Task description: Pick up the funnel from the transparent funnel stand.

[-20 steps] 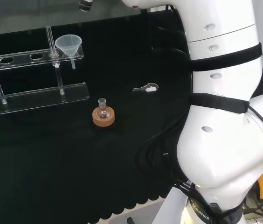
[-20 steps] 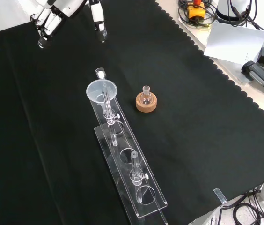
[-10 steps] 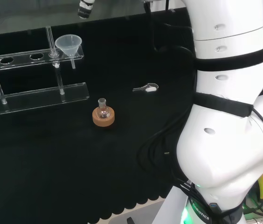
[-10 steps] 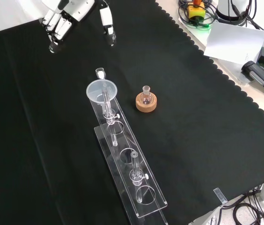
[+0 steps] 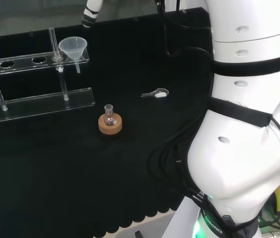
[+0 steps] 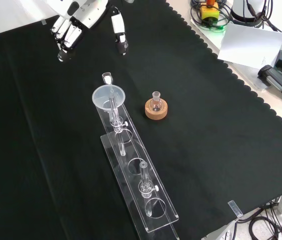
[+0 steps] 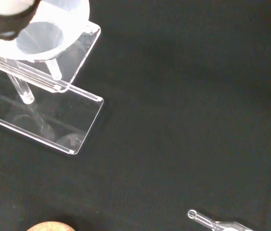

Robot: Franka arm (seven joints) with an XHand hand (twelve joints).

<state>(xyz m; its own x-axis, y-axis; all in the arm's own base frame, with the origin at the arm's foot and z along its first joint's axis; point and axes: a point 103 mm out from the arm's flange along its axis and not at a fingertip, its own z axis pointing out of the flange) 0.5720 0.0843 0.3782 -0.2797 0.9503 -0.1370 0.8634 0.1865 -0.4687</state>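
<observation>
A translucent white plastic funnel sits upright in the end hole of the clear acrylic funnel stand. Its stem hangs below the stand's top shelf. Two of the stand's other holes hold glass tubes; the rest are bare.

We see a bench draped in black cloth with a scalloped hem along its right edge in the front view. Past that edge lie a white sheet of paper, tangled black cables and a yellow box. A grey wall rises beyond the bench's far edge in the head view.

Robot hand aloft, fingers spread and relaxed, empty.
</observation>
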